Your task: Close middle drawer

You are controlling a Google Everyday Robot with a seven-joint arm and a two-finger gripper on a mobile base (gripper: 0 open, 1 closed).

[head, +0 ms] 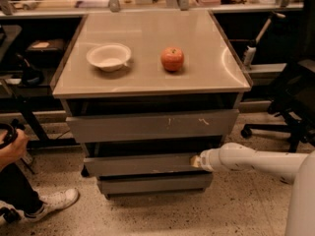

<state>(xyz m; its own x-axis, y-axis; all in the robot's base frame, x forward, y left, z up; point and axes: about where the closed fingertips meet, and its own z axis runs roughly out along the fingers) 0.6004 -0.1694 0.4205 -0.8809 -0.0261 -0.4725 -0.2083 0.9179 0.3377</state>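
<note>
One gripper (pixel 195 160): low down, at the right end of the middle drawer (pixel 140 164), touching its front; gripping or loose, I cannot tell
White arm (pixel 251 159): comes in from the right
Middle drawer: open a little, under the scratched front (pixel 152 125); dark gap above it
Cabinet top (pixel 147 80): white bowl (pixel 109 57) and red apple (pixel 172 59), side by side, apart

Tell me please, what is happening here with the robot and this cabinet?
The robot's arm reaches in from the right, and its gripper sits at the right end of the middle drawer, apparently to push it shut. The drawer is not yet fully in. A white bowl and an apple rest on the cabinet top.
</note>
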